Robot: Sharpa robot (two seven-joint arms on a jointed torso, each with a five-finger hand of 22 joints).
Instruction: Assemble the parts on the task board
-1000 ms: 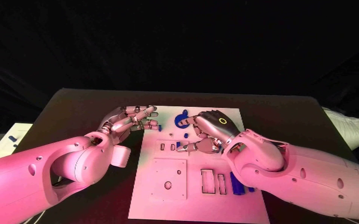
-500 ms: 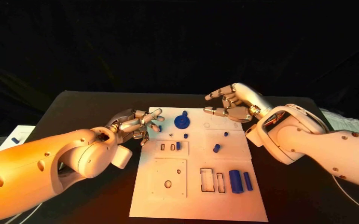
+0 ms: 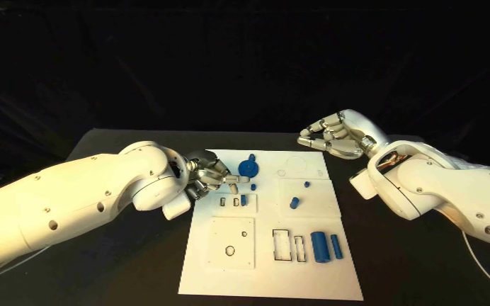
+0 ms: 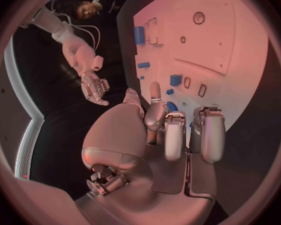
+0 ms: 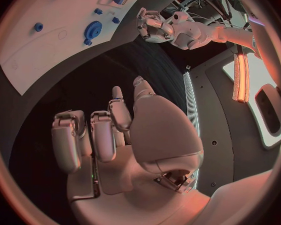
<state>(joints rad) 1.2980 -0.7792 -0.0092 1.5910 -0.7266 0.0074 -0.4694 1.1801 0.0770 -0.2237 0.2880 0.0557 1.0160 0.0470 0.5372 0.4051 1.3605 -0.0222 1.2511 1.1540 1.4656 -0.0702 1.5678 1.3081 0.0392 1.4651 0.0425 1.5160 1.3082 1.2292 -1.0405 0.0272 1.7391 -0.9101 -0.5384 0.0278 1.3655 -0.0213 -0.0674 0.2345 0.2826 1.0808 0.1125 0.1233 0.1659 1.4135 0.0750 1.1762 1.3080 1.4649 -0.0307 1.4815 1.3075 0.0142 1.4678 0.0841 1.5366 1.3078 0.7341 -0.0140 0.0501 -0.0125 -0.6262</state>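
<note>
So on my feed the task board (image 3: 268, 249) is lying flat in the middle of the black desk (image 3: 112, 157), long side running away from the robot. The blue parts are scattered over it: a round disc-shaped part (image 3: 248, 166) near the far end with a small peg (image 3: 252, 186) just below it, two little blue pieces (image 3: 296, 202) toward the right-middle, another little one (image 3: 242, 199) standing in the row of small slots, and two bigger cylinders (image 3: 327, 246) lying side by side on the near right, just beside the rectangular cutouts. The left robot hand (image 3: 207, 175) is hanging over the board's far left edge, right next to the slot row and the disc; its fingers are curled in fairly narrow, and from the wrist cam (image 4: 172, 135) I can't spot anything between them, though I can't tell if the fingertips touch the board. The right robot hand (image 3: 335, 134) is well off the board, up past the far right corner, fingers bent inward with nothing in it, which the right wrist cam (image 5: 109, 130) backs up.
</note>
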